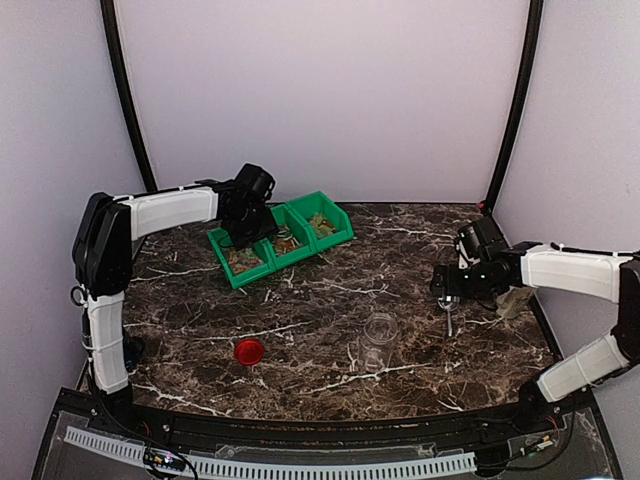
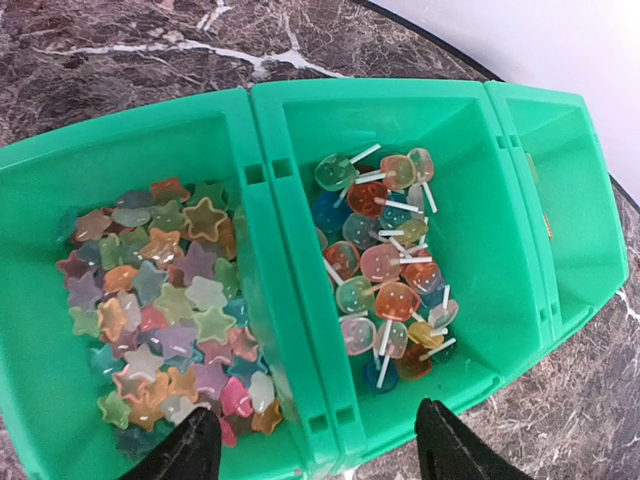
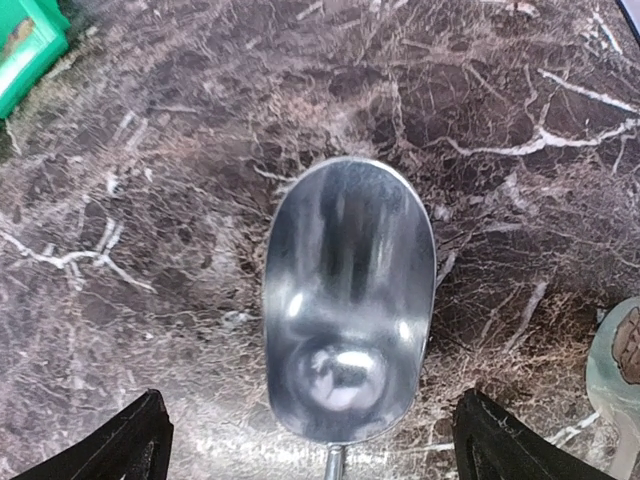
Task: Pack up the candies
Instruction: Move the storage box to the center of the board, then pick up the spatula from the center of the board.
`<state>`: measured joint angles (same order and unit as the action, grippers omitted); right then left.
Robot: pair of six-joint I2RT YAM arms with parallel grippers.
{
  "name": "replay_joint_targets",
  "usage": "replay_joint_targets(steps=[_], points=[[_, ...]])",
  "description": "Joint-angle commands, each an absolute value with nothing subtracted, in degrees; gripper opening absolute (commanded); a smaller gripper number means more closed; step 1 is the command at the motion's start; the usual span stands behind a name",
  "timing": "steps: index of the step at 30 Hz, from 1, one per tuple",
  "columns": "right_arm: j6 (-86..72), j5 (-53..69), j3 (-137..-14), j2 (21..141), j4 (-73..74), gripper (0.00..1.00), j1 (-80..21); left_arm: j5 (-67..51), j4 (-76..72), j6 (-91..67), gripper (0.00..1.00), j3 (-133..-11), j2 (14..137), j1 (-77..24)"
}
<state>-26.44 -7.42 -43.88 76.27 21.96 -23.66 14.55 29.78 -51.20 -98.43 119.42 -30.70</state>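
Observation:
The candies fill a row of green bins [image 1: 335, 238] at the back left. In the left wrist view, star-shaped candies [image 2: 165, 300] in many colours lie in the left bin, and flat candies on white sticks [image 2: 385, 270] in the middle bin. My left gripper [image 2: 320, 450] hovers open over the wall between those two bins [image 2: 262, 250], holding nothing. From above it [image 1: 243, 235] sits over the left end of the row. My right gripper [image 3: 320, 445] stands open low over an empty metal scoop [image 3: 350, 300] lying on the table, one finger on each side, apart from it.
A clear open jar [image 1: 378, 340] stands on the marble table [image 1: 300, 310] near the front centre. A round red lid [image 1: 249, 350] lies to its left. The third bin [image 2: 570, 200] is at the right of the row. A pale rounded object [image 3: 620, 370] lies right of the scoop.

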Motion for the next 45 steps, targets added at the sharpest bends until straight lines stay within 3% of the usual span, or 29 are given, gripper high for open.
replay_joint_targets(steps=[1,19,45], points=[[-27.43,-8.80,-44.09,79.95,19.41,0.98,-24.42,18.09,27.83,-49.09,0.70,-93.72,110.55,-31.94],[-27.55,-10.13,-45.09,86.38,15.64,0.99,-24.60,21.18,23.63,-46.37,0.70,-85.40,104.28,-32.74],[-27.04,-10.75,-46.31,86.74,15.61,0.66,-25.15,19.87,21.18,-46.47,0.71,-81.72,101.93,-33.77]])
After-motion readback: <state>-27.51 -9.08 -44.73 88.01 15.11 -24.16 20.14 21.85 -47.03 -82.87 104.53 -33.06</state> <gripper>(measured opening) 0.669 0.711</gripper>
